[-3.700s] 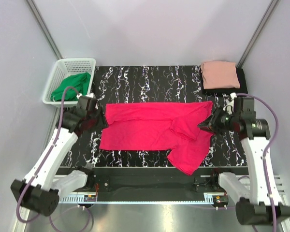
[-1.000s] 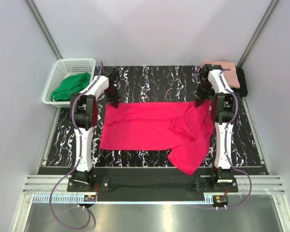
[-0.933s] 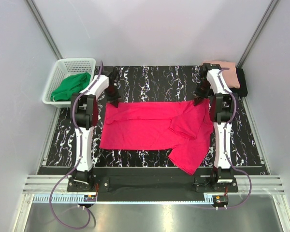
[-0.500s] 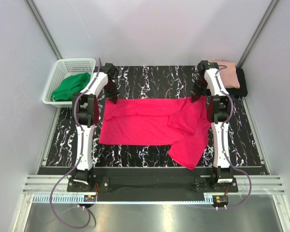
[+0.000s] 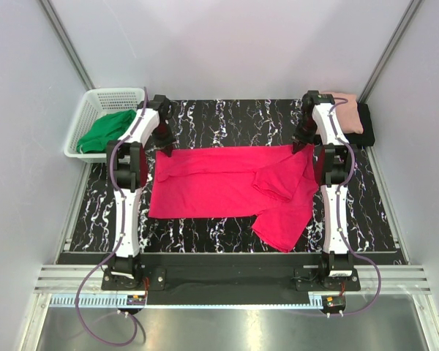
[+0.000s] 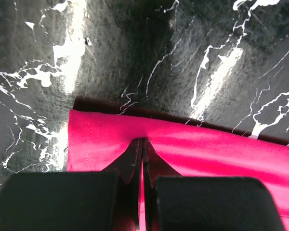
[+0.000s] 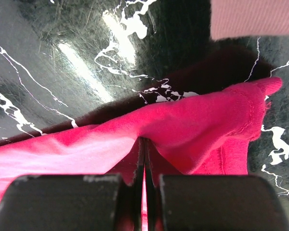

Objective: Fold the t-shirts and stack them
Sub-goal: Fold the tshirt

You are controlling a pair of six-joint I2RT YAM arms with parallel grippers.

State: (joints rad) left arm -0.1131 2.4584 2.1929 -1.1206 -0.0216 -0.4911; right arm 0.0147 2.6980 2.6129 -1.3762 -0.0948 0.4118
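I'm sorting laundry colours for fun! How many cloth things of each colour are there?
Bright crimson-pink cloth t-shirt: 1
Pale salmon-pink folded cloth shirt: 1
Black folded cloth shirt: 1
Green crumpled cloth: 1
Total: 4

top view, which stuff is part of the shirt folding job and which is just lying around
Job:
crimson shirt, pinched at its far corners by the left end effector and right end effector
salmon shirt on black shirt, far right
basket, far left
green cloth inside it

Lying about:
nothing

No text or label can be read anywhere.
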